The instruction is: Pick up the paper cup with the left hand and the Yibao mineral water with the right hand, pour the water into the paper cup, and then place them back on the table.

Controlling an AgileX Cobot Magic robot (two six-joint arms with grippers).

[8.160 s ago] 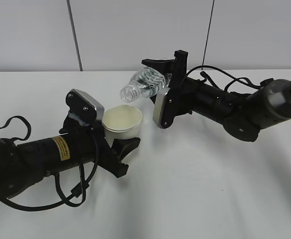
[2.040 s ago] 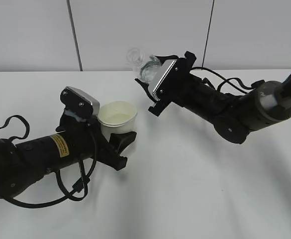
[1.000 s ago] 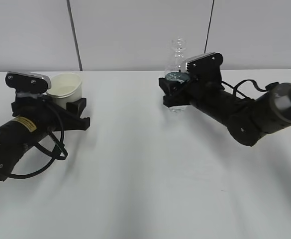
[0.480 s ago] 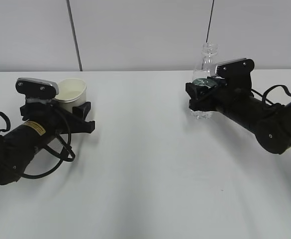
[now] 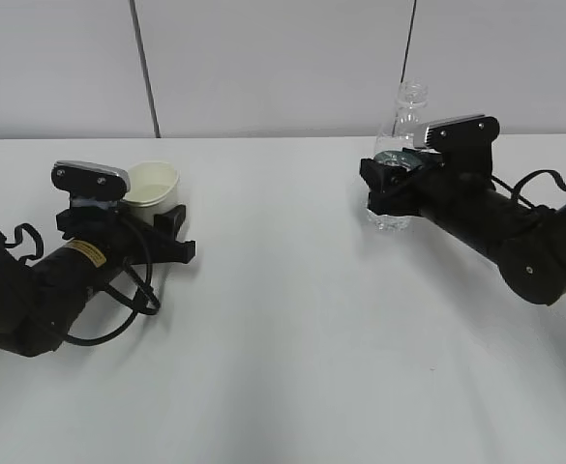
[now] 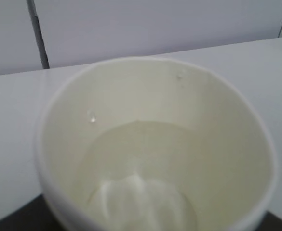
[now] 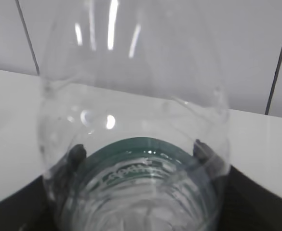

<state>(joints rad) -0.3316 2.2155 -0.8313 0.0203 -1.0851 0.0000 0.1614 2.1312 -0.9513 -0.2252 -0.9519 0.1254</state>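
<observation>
Exterior view shows the table (image 5: 283, 367) with the right hand (image 5: 391, 184) clamped on the upright Yibao mineral water (image 5: 399, 159) and the left hand (image 5: 157, 224) pinching the paper cup (image 5: 153, 184), water inside. Pouring looks finished; what remains is setting both down and letting go. Compared with half a second ago, the cup sits lower and nearer centre, while the bottle has barely shifted.
</observation>
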